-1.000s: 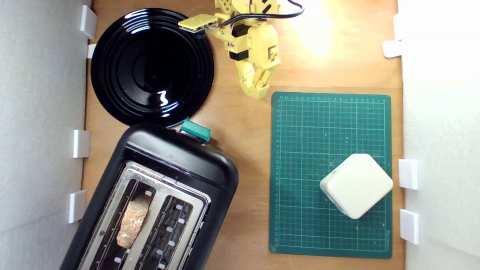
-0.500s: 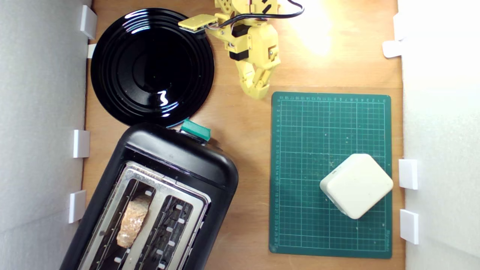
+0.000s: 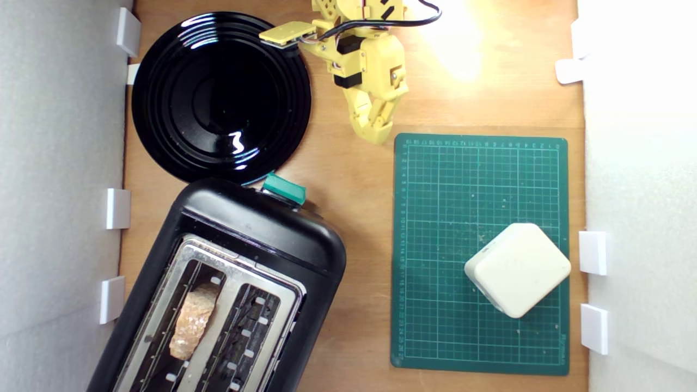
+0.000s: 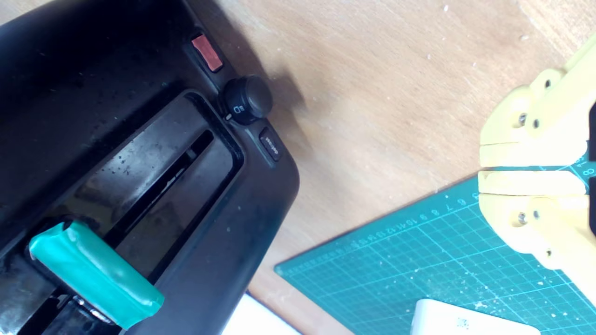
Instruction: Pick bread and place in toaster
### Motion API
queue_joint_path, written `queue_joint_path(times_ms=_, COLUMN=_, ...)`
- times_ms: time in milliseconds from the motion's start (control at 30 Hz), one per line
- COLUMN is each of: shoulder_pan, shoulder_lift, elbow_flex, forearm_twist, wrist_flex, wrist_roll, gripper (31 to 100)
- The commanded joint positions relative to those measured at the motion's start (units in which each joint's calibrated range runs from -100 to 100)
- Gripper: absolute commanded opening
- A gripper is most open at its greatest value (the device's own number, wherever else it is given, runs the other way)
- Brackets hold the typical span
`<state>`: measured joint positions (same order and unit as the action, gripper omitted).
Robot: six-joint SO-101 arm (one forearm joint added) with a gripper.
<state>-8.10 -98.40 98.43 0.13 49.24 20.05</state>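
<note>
Since a second ago almost nothing has moved: my gripper point(image 3: 377, 130) has stayed practically still, and the bread, toaster and block lie as they did. The jaws are closed together with nothing between them, hanging over bare wood between the black plate point(image 3: 163, 81) and the green mat point(image 3: 435, 179).

The bread point(image 3: 191, 321) already stands in the toaster point(image 3: 261, 228), in the slot nearer the exterior view's left, its crust poking up a little. I judge it light, stiff at the crust and crumbly in the crumb. If I had to reseat it, I would pinch the crust edge gently, not the holey middle.

The exterior view shows the slots from above and the bread inside. The wrist view cannot see either. Instead it shows the toaster's end face: the green lever point(image 4: 93, 274), a black dial point(image 4: 247, 99), a small red button point(image 4: 206, 52), and a corner of the cream block point(image 4: 465, 321) on the mat.
</note>
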Motion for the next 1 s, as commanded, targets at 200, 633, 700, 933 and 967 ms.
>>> queue_joint_path(times_ms=200, shoulder_pan=0.0, shoulder_lift=-0.3, elbow_flex=0.2, forearm_twist=0.0, wrist_flex=0.0, wrist_roll=0.4, gripper=30.9)
queue_joint_path(times_ms=633, shoulder_pan=0.0, shoulder_lift=-0.3, elbow_flex=0.2, forearm_twist=0.0, wrist_flex=0.0, wrist_roll=0.2, gripper=30.9)
queue_joint_path(times_ms=700, shoulder_pan=0.0, shoulder_lift=-0.3, elbow_flex=0.2, forearm_twist=0.0, wrist_flex=0.0, wrist_roll=0.2, gripper=30.9)
queue_joint_path(times_ms=933, shoulder_pan=0.0, shoulder_lift=-0.3, elbow_flex=0.2, forearm_twist=0.0, wrist_flex=0.0, wrist_roll=0.2, gripper=30.9)
queue_joint_path(times_ms=967, shoulder_pan=0.0, shoulder_lift=-0.3, elbow_flex=0.2, forearm_twist=0.0, wrist_flex=0.0, wrist_roll=0.2, gripper=30.9)
